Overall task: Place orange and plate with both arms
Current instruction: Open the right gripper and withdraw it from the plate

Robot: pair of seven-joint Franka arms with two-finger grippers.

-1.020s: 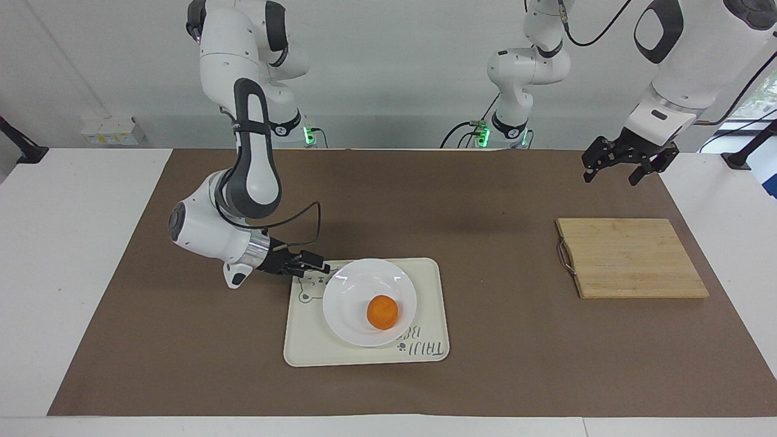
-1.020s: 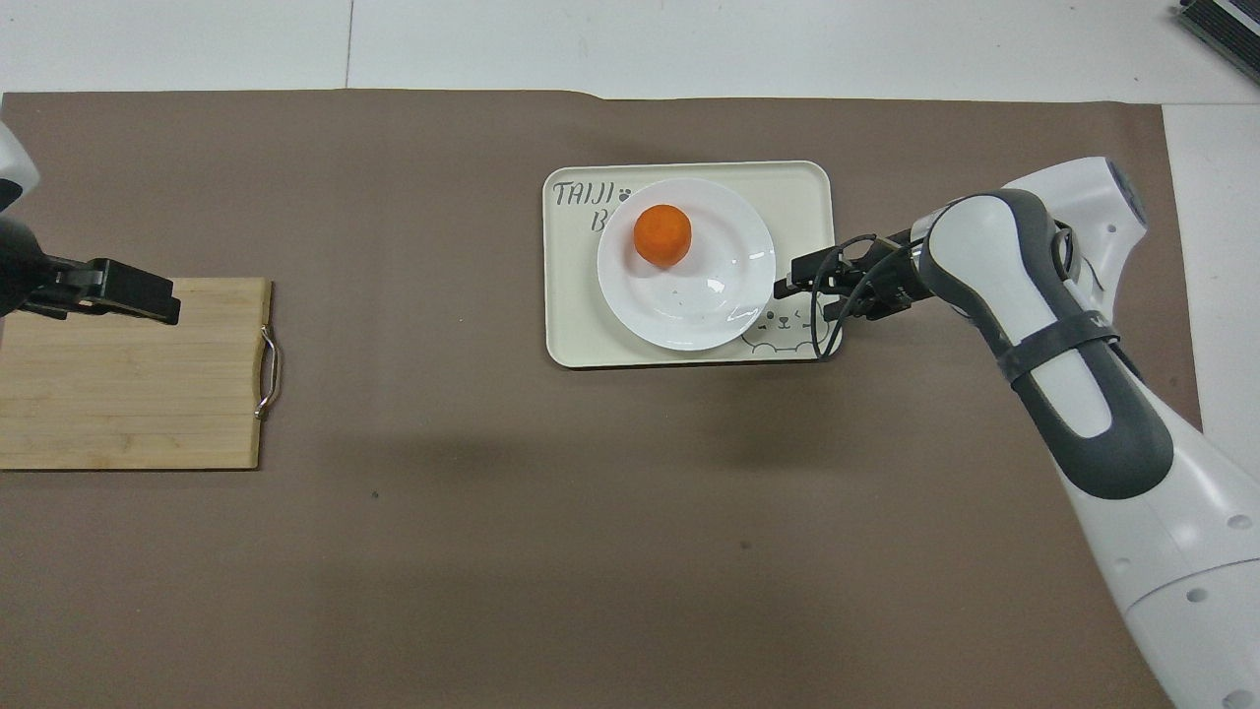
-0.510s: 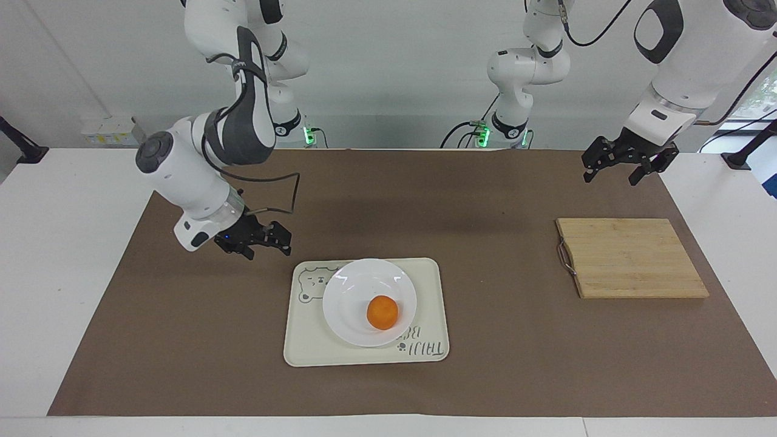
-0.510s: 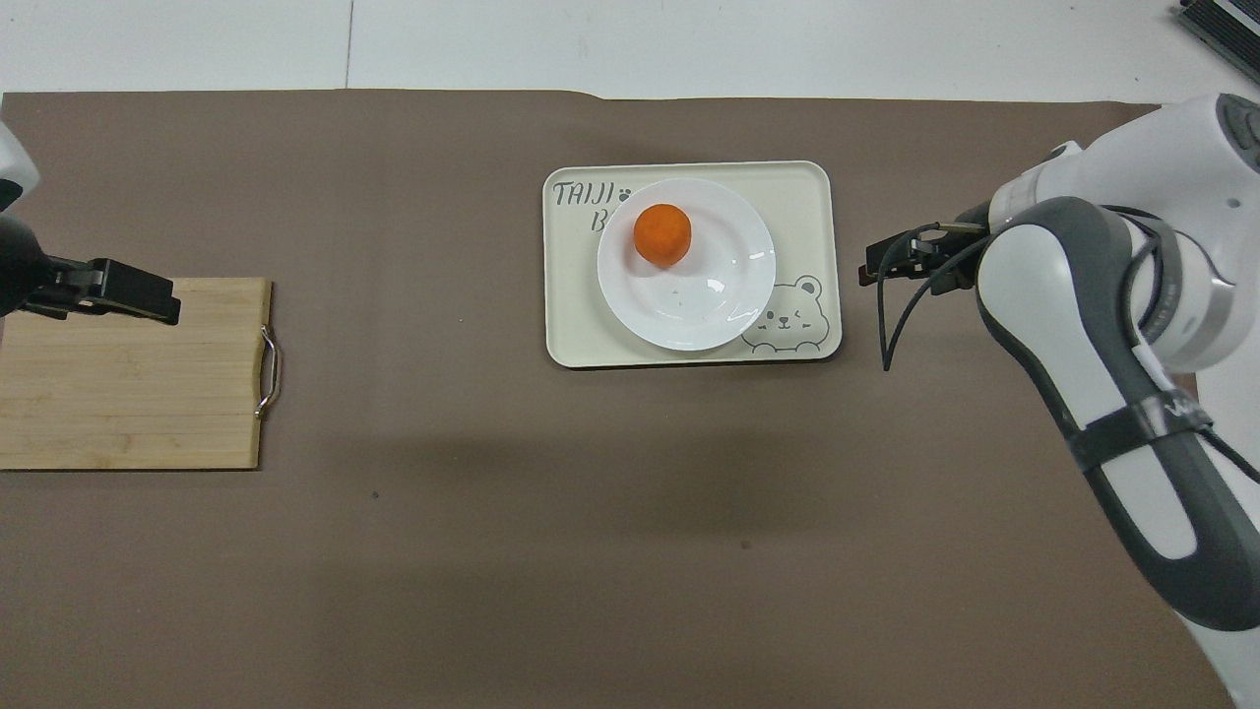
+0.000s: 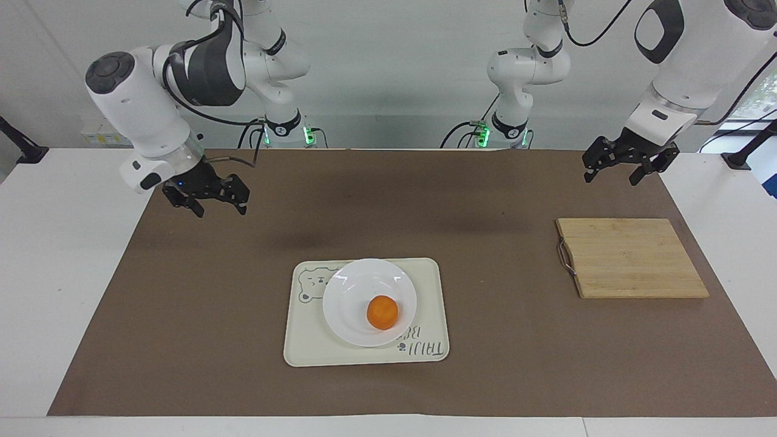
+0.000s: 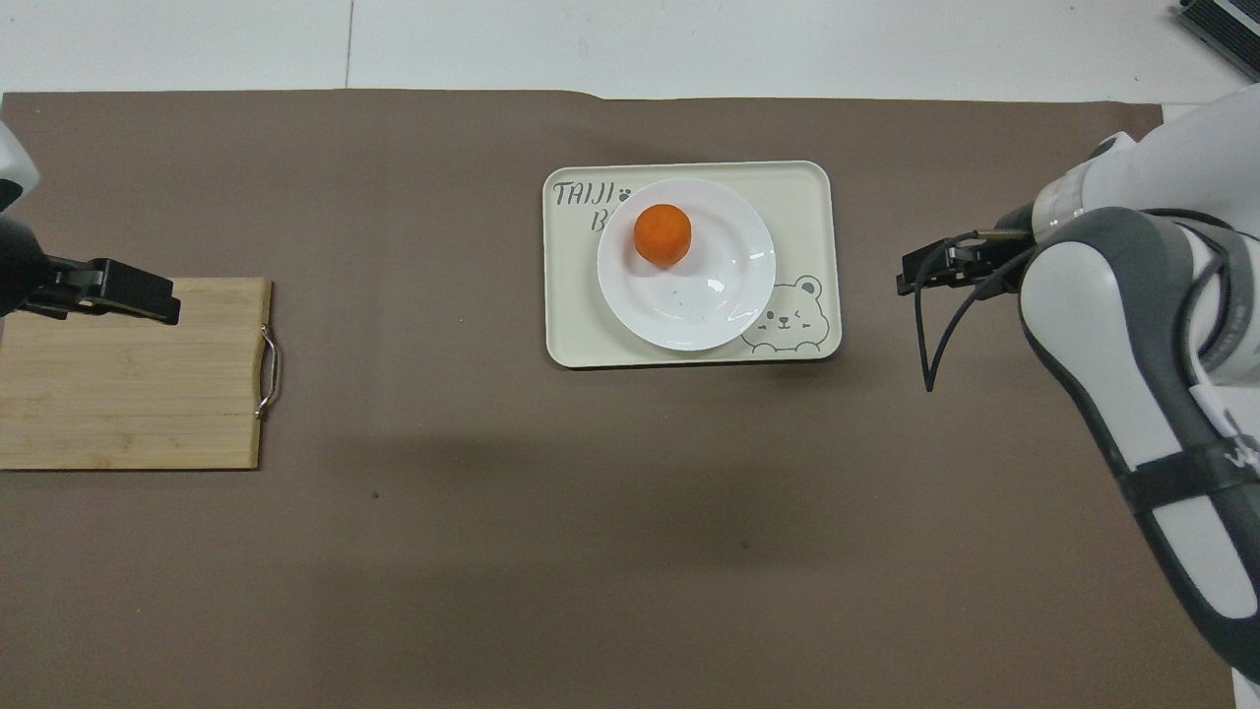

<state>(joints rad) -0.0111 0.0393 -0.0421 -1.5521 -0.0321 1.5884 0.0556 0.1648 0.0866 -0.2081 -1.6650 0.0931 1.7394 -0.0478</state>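
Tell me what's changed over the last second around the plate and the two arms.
The right gripper left the plate's rim, rose and drew back toward its own end of the table, jaws open and empty, now over the brown mat. Unchanged: the orange on the plate, the plate on the tray, and the left gripper waiting open near the cutting board.

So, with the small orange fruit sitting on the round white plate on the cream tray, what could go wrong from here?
1. The small orange fruit lies loose and off-centre on the round white plate; a knock could roll it off.
2. The plate overhangs the bear drawing on the rectangular cream tray, so it may slide if bumped.
3. The open right gripper and open left gripper both hang raised over the brown mat; neither could stop a roll.
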